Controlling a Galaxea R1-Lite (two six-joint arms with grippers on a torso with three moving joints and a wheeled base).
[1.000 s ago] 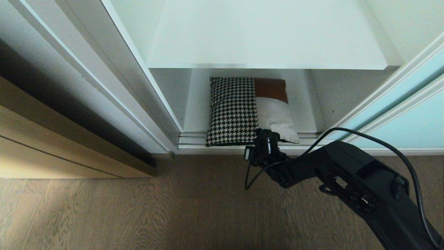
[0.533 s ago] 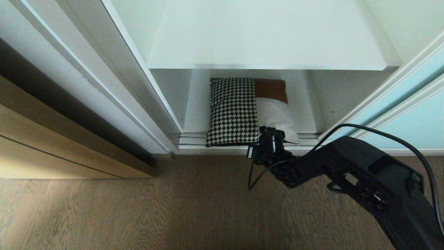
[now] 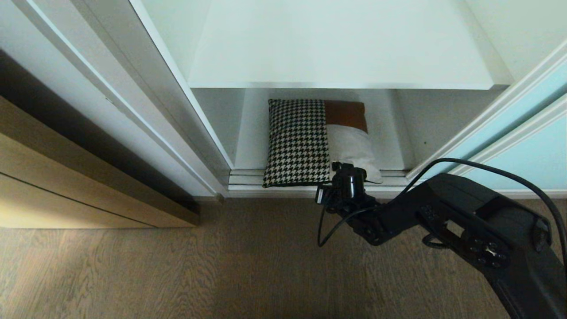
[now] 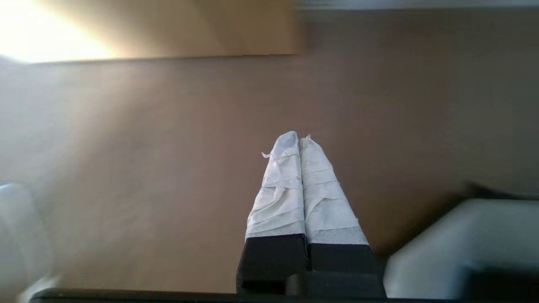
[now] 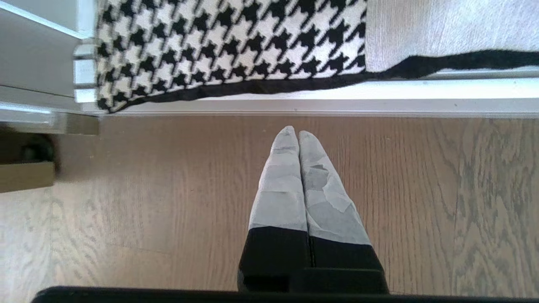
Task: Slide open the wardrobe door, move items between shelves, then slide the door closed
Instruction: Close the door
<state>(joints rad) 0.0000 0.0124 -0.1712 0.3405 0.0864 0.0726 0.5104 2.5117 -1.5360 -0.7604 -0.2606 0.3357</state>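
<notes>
The wardrobe stands open, with the sliding wardrobe door [image 3: 538, 157] pushed off to the right. A patchwork cushion [image 3: 310, 141] lies flat on the lowest of the shelves [image 3: 252, 133], its front edge hanging over the door track. A bare white shelf [image 3: 341, 48] juts out above it. My right arm [image 3: 443, 221] reaches in from the lower right, its wrist just in front of the cushion's front right corner. The right gripper [image 5: 298, 132] is shut and empty above the floor, a short way from the cushion [image 5: 231, 42]. My left gripper [image 4: 298, 136] is shut and empty over bare floor, outside the head view.
A light wooden cabinet front [image 3: 66, 186] stands at the left beside the wardrobe's white side post [image 3: 146, 97]. The white door track [image 5: 337, 103] runs along the wood floor [image 3: 177, 266]. A pale part of the robot's body [image 4: 463, 244] sits close to the left gripper.
My right arm has barely moved, wrist still by the cushion's front corner. The cushion and door have not moved.
</notes>
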